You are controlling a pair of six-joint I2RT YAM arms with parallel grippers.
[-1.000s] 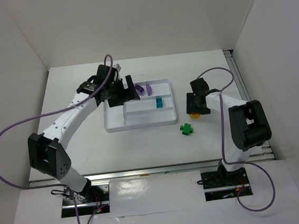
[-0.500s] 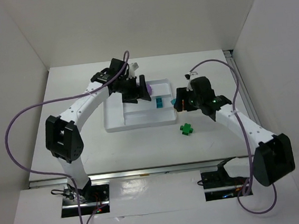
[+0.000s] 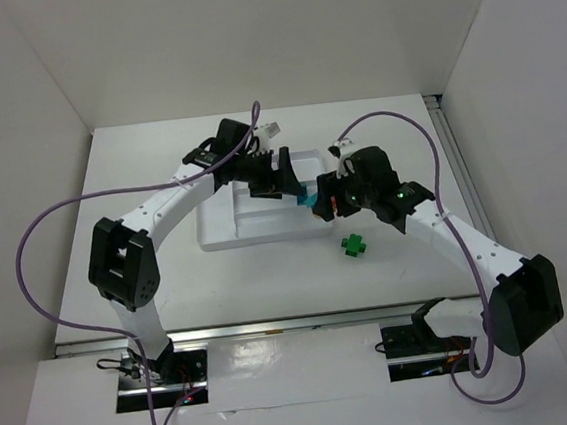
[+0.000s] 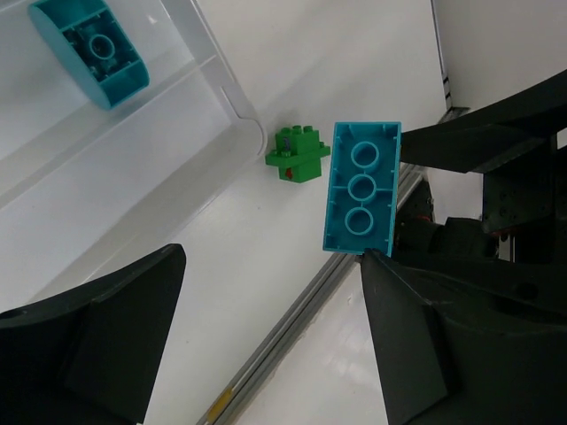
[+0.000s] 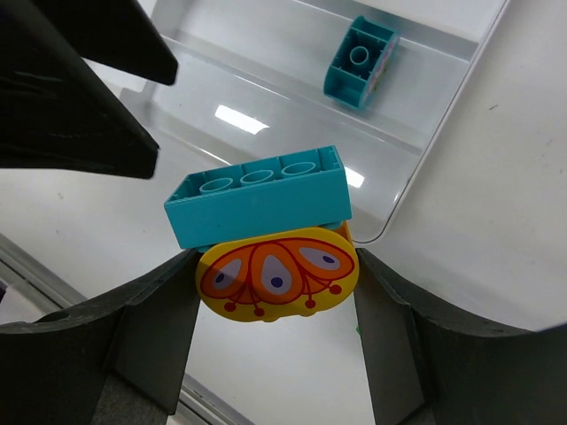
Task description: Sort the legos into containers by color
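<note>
My right gripper (image 5: 276, 266) is shut on a yellow lego with a red pattern (image 5: 276, 274). A cyan brick (image 5: 259, 195) is stuck on top of it, held above the right end of the white tray (image 5: 266, 80). In the top view this gripper (image 3: 321, 203) is at the tray's (image 3: 255, 230) right edge. My left gripper (image 3: 285, 179) is open and empty, over the tray's far right part and close to the held cyan brick (image 4: 363, 188). Another cyan lego (image 4: 89, 49) lies in a tray compartment. A green lego (image 3: 352, 245) lies on the table right of the tray. The purple legos are hidden.
White walls enclose the table on three sides. A metal rail (image 3: 274, 326) runs along the near edge. Purple cables loop above both arms. The two grippers are close together over the tray's right end.
My right arm has swung left from the table's right side to the tray's right edge, carrying the yellow lego with the cyan brick. My left gripper has moved right along the tray toward it.
</note>
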